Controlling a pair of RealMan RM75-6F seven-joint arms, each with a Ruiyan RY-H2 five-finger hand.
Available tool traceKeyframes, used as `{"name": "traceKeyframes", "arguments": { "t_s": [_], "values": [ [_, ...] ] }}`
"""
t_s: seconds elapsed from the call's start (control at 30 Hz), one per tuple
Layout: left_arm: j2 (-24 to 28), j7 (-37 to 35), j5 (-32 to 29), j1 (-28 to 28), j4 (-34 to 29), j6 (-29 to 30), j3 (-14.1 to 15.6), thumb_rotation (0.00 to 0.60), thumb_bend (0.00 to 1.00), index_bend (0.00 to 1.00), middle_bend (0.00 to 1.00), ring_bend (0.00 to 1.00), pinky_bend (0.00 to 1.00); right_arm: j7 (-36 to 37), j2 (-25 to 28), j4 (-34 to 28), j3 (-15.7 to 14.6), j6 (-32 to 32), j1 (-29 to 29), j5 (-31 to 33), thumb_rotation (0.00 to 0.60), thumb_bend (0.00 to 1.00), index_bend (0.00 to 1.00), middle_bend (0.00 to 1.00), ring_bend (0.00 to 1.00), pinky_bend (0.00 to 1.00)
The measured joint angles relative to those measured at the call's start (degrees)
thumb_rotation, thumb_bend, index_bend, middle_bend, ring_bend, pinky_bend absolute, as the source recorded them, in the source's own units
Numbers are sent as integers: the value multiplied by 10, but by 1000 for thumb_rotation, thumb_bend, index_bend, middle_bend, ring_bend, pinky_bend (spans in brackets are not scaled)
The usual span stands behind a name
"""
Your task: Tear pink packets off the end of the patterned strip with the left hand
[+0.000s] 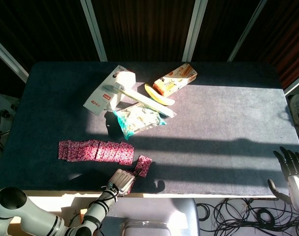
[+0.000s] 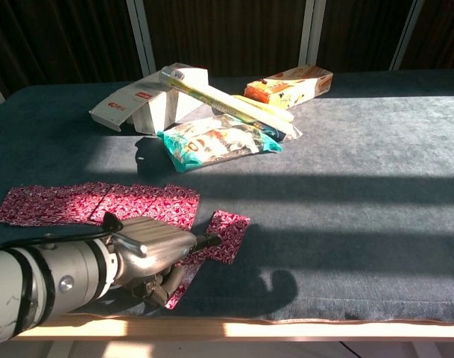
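The patterned pink strip (image 1: 95, 150) (image 2: 92, 203) lies flat near the table's front left. One pink packet (image 1: 143, 165) (image 2: 227, 234) sits apart from the strip's right end, and the fingertips of my left hand (image 1: 121, 180) (image 2: 153, 252) pinch its near edge. A second loose packet (image 2: 176, 289) lies mostly hidden under that hand at the table's front edge. My right hand (image 1: 292, 170) hangs off the table's front right corner, fingers spread and holding nothing.
At the back middle lie a white box (image 1: 109, 91), a long pale packet (image 1: 150, 103), a banana (image 1: 159, 95), an orange carton (image 1: 175, 79) and a teal snack bag (image 1: 138, 119). Cables trail on the floor at the lower right.
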Motion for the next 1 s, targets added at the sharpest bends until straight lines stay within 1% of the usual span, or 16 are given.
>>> {"name": "traceKeyframes", "arguments": {
  "t_s": [0.3, 0.47, 0.57, 0.67, 0.7, 0.73, 0.77, 0.8, 0.83, 0.87, 0.9, 0.93, 1.0],
  "values": [
    [-1, 3, 1, -1, -11, 9, 1, 600, 915, 46, 1000, 1000, 1000, 4, 1, 4, 1, 6, -3, 1, 600, 305, 0, 0, 0, 37],
    [9, -17, 25, 6, -24, 9, -3, 600, 873, 15, 1000, 1000, 1000, -6, -2, 2, 3, 3, -2, 4, 600, 305, 0, 0, 0, 37],
    [21, -33, 55, 15, -37, 17, -3, 600, 783, 0, 1000, 1000, 1000, -9, -3, 1, 4, 2, -2, 5, 600, 304, 0, 0, 0, 37],
    [42, -51, 99, 29, -54, 34, 2, 600, 644, 0, 1000, 1000, 1000, -10, -3, 1, 4, 3, -3, 6, 600, 305, 0, 0, 0, 37],
    [51, -56, 115, 35, -60, 41, 5, 600, 595, 0, 976, 998, 1000, -9, -3, 1, 4, 3, -3, 6, 600, 305, 0, 0, 0, 37],
    [63, -64, 139, 43, -68, 51, 11, 600, 564, 0, 928, 977, 990, -9, -3, 2, 4, 3, -3, 6, 600, 305, 0, 0, 0, 37],
    [74, -70, 158, 50, -74, 58, 17, 600, 531, 0, 824, 908, 950, -8, -3, 2, 4, 4, -4, 7, 600, 305, 0, 0, 0, 37],
    [85, -77, 180, 58, -78, 65, 25, 600, 500, 0, 632, 750, 852, -8, -3, 2, 4, 5, -4, 7, 600, 305, 0, 0, 0, 37],
    [103, -88, 210, 70, -84, 75, 37, 600, 477, 0, 418, 529, 701, -8, -3, 3, 4, 5, -5, 8, 600, 305, 0, 0, 0, 37],
    [118, -98, 235, 79, -86, 82, 49, 600, 466, 0, 288, 380, 592, -9, -3, 3, 5, 6, -5, 9, 600, 305, 0, 0, 0, 37],
    [135, -109, 261, 90, -88, 89, 62, 600, 455, 0, 142, 194, 444, -9, -3, 3, 5, 6, -5, 9, 600, 305, 0, 0, 0, 37],
    [156, -127, 297, 105, -87, 101, 79, 600, 446, 0, 55, 77, 318, -11, -4, 3, 5, 5, -5, 10, 600, 304, 0, 0, 0, 37],
    [183, -161, 355, 131, -78, 123, 101, 600, 434, 0, 5, 4, 167, -17, -5, 2, 5, 3, -4, 10, 600, 304, 0, 0, 0, 37]
  ]
}}
